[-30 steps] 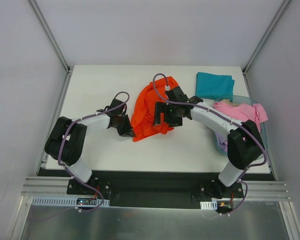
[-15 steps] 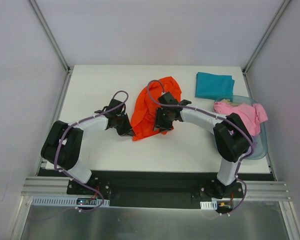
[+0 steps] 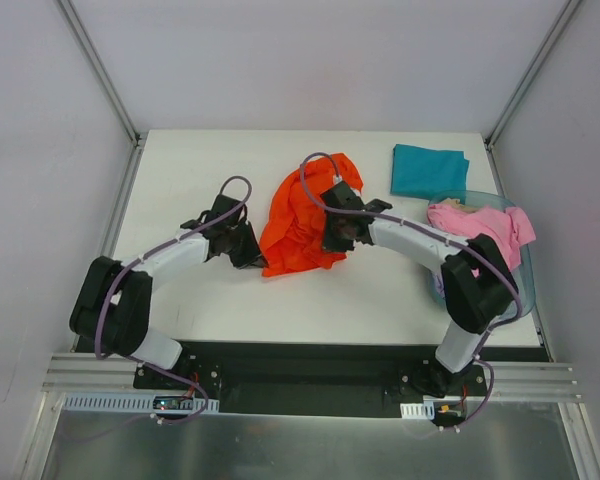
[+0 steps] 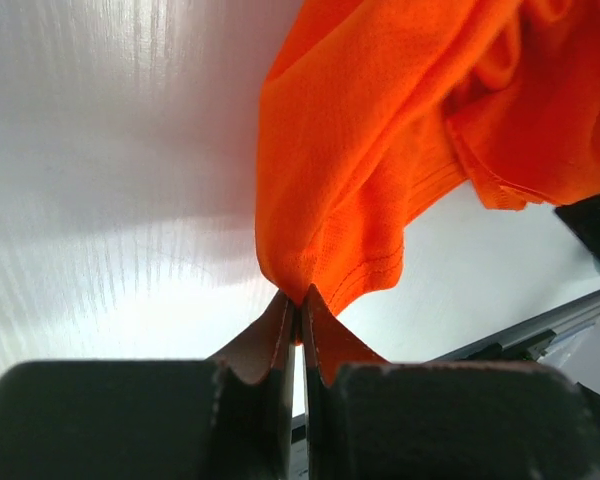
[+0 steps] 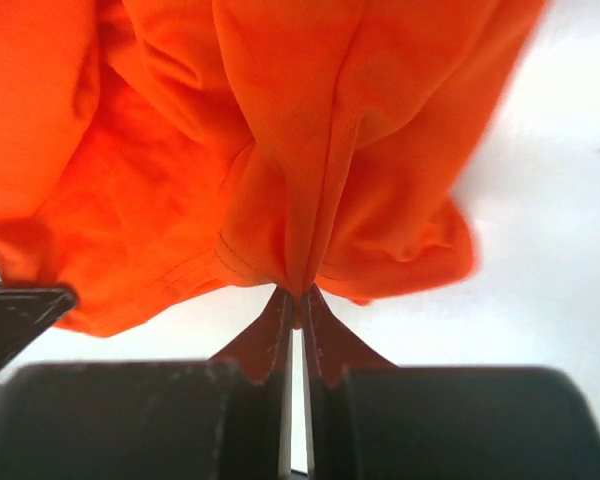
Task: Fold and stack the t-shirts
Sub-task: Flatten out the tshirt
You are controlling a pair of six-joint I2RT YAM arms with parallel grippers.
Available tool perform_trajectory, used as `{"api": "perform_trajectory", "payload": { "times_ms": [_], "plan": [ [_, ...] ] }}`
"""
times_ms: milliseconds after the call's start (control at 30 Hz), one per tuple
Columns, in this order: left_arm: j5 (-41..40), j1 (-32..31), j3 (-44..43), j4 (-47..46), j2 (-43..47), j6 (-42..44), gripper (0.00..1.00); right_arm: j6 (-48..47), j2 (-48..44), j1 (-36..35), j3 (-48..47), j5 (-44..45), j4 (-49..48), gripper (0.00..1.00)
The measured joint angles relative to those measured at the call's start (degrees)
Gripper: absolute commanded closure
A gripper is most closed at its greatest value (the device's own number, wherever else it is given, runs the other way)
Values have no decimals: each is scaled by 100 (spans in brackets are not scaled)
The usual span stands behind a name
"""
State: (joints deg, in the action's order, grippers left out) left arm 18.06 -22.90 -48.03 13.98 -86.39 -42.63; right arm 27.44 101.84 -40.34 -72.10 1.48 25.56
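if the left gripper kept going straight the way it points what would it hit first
The orange t-shirt: the left gripper is shut on its edge, with bunched cloth directly ahead. Past that probably the right gripper, though depth is unclear.

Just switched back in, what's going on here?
Both arms are on the orange-red t-shirt: the left gripper and the right gripper are each pinched shut on its fabric. It lies bunched mid-table, not yet folded. A teal t-shirt sits folded at the far right, and a pink t-shirt drapes over the blue tub.
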Motion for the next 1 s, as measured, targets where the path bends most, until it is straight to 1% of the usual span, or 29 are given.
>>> {"api": "perform_trajectory", "payload": {
  "times_ms": [67,233,333,467,567,667,867,1000],
  "plan": [
    [-101,0,-31,116,304,24,100,-175,-385,4,13,343,68,99],
    [-535,13,-356,474,1475,162,100,-678,-1609,103,-199,1224,302,99],
    [-922,50,-767,697,2330,240,100,-964,-2446,236,-428,1696,428,99],
    [-1491,50,-1471,905,3425,337,100,-1309,-3436,389,-793,2000,496,99],
    [-1790,50,-2133,966,4009,444,100,-1565,-4059,398,-1167,1932,501,99],
    [-1945,50,-3077,1032,4284,612,100,-1851,-4415,393,-1928,1600,514,99],
    [-1827,50,-5073,1023,4081,1010,100,-2271,-4444,393,-3729,640,492,99],
    [-1757,48,-5991,1043,3751,1270,100,-2465,-4135,393,-4824,225,509,99]
  ]
}}
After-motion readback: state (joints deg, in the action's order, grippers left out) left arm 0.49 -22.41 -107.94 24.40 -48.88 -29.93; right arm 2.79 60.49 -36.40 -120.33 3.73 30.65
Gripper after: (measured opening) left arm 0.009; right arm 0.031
